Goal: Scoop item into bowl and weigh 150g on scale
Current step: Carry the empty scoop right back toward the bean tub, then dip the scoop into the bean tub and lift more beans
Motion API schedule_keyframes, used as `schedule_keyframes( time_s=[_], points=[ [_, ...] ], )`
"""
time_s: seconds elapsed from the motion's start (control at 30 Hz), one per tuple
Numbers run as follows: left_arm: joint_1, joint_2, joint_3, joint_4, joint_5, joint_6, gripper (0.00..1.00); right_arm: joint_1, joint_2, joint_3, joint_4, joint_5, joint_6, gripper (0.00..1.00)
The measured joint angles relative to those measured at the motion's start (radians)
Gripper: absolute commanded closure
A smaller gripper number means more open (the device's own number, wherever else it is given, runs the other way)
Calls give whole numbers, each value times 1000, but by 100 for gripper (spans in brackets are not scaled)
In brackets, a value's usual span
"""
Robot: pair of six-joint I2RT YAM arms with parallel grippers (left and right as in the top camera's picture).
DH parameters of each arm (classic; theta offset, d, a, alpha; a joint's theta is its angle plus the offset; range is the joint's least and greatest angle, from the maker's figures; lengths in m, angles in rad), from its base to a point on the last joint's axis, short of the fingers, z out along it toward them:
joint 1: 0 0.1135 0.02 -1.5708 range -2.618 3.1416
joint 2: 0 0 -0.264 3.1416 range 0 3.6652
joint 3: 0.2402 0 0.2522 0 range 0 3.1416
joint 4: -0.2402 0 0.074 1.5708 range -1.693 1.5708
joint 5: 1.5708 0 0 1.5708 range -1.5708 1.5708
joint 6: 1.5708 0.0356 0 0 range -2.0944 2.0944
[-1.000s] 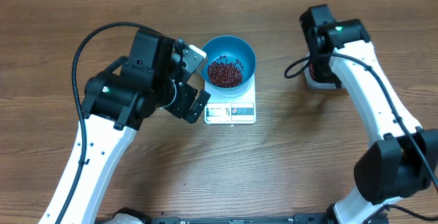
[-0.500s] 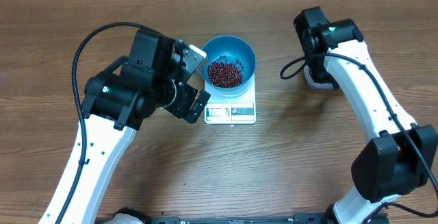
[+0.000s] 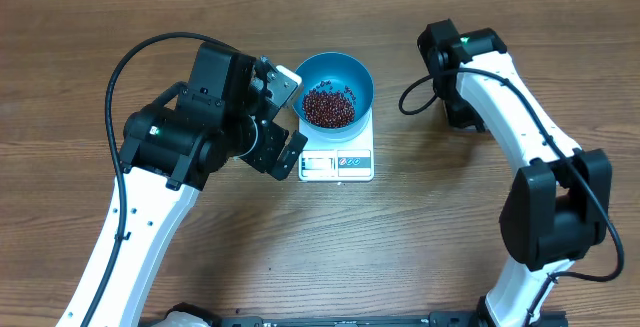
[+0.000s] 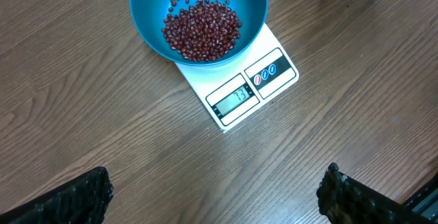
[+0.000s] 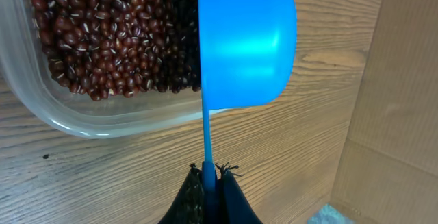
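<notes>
The tabletop [image 4: 82,114] is mid-brown wood with a darker streaked grain. At the upper middle of the left wrist view the bowl [image 4: 147,1] is a glossy teal-blue, and the beans [image 4: 202,29] in it are dark red-brown, some with a thin pale stripe. The scale [image 4: 229,77] is white, with a grey display and one red and two blue oval buttons on a dark strip. In the right wrist view the scoop [image 5: 246,42] is bright, plain blue, the tub [image 5: 41,107] at upper left is clear and colourless, and the board [image 5: 404,80] at right is pale tan. Both end effectors' fingers [image 4: 75,200] are matt black. The arms [image 3: 130,237] are white with black joints, each showing a small green light.
</notes>
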Motion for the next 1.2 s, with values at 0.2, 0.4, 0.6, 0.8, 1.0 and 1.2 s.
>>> schedule_keyframes(
  time_s=[0.2, 0.4, 0.6, 0.8, 1.0, 1.2],
  points=[
    [0, 0, 0, 0, 0, 0, 0, 0, 4, 0, -2, 1, 4, 96],
    [0, 0, 0, 0, 0, 0, 0, 0, 49, 0, -16, -35, -2, 96],
    [0, 0, 0, 0, 0, 0, 0, 0, 58, 0, -30, -121, -43, 96],
    [0, 0, 0, 0, 0, 0, 1, -1, 58, 0, -29, -194, -91, 96],
    [0, 0, 0, 0, 0, 0, 0, -4, 58, 40, -40, -311, -155, 96],
    [0, 0, 0, 0, 0, 0, 0, -38, 58, 62, -42, -398, -200, 96]
  ],
)
